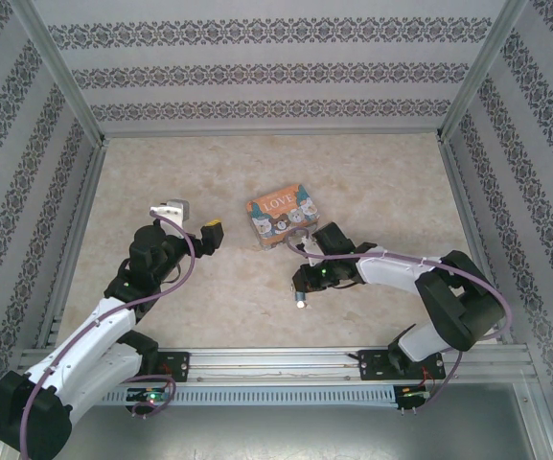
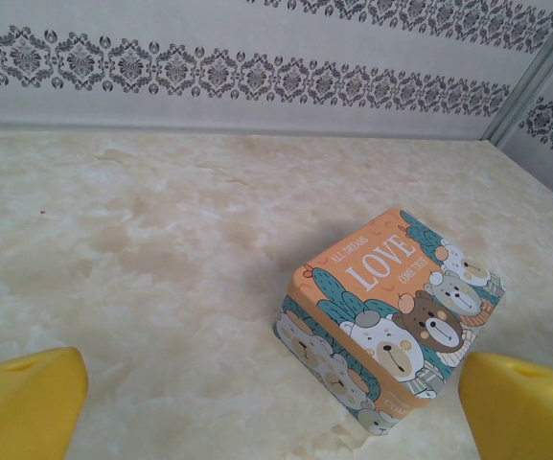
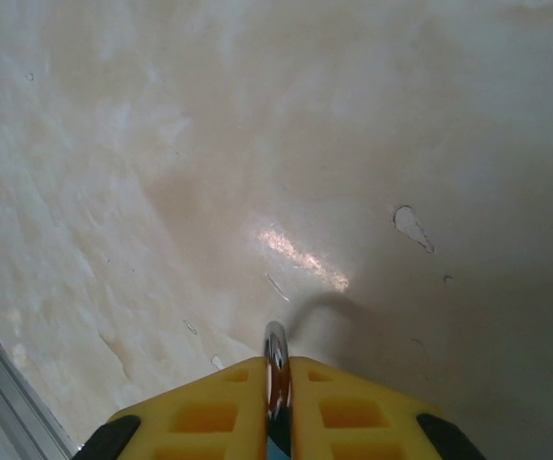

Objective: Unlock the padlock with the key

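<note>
My right gripper (image 3: 277,372) is shut on the padlock (image 3: 275,347). Its thin silvery shackle pokes out between the yellow fingers (image 3: 209,412), and a sliver of the teal body shows low in the gap. From above, the right gripper (image 1: 302,286) points down at the table's middle front, with the padlock (image 1: 302,302) glinting at its tip. My left gripper (image 1: 194,221) hovers left of the tin, open wide with nothing between its yellow fingers (image 2: 22,402). The key is hidden from me.
An orange "LOVE" tin (image 1: 281,217) with cartoon bears sits on the marbled tabletop (image 1: 381,182) just behind the right gripper; the left wrist view has the tin (image 2: 391,307) ahead and to the right. Patterned walls and metal rails (image 1: 257,356) enclose the table.
</note>
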Robot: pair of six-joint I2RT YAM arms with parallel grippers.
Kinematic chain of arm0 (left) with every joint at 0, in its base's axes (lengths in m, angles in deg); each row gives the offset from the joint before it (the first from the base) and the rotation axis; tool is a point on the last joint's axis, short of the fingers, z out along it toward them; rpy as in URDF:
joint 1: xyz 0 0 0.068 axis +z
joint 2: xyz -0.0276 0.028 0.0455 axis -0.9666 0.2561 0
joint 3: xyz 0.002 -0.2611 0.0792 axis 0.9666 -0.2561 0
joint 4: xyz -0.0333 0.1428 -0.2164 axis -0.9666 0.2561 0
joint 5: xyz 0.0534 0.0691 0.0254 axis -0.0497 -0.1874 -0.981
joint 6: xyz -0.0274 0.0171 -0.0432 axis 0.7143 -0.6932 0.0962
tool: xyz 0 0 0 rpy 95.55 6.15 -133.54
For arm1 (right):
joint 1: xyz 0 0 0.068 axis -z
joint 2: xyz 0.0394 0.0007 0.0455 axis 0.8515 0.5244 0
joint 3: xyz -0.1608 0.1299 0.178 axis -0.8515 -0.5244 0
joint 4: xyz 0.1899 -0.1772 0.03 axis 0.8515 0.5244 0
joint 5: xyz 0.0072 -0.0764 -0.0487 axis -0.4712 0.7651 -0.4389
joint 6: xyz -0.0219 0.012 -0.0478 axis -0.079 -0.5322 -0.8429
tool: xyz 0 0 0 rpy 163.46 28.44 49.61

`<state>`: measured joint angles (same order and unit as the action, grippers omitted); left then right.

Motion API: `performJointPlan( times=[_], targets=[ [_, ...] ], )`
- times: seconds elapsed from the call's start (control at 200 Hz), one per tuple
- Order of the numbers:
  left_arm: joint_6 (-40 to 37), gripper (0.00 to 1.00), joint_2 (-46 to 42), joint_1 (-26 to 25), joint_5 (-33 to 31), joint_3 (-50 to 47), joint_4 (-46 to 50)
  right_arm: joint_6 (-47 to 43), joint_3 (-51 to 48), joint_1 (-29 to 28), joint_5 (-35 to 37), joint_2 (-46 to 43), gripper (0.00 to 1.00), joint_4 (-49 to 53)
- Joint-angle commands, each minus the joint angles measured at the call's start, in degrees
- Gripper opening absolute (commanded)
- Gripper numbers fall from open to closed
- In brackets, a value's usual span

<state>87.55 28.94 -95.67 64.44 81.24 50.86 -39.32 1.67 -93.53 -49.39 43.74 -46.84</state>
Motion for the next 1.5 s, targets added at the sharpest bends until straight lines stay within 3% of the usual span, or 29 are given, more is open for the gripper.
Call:
performJointPlan(
  times=[0.0, 0.66, 0.939, 1.299, 1.494],
  targets=[
    [-0.88, 0.99, -0.02, 0.80, -0.52, 0.37, -0.95, -0.81, 0.15, -0.61, 1.33, -0.07, 0.16, -0.09],
    [-0.67, 0.99, 0.10, 0.79, -2.05, 0.46, -0.42, -1.32, -1.48, -0.29, 4.85, -7.82, 0.25, 2.04],
    [0.26, 0.99, 0.04, 0.86, -3.46, 0.63, 0.35, -2.77, -2.49, 0.17, 8.91, -13.13, 0.42, 2.88],
    [-0.90, 0.99, -0.10, 1.17, -4.12, 2.38, 4.61, -3.31, -4.88, 2.75, 9.88, -18.40, 0.54, 1.51],
    [-0.88, 0.99, -0.56, 1.55, -4.82, 2.72, 5.57, -2.63, -7.87, 4.86, 10.47, -23.60, 0.68, -2.10]
  ],
)
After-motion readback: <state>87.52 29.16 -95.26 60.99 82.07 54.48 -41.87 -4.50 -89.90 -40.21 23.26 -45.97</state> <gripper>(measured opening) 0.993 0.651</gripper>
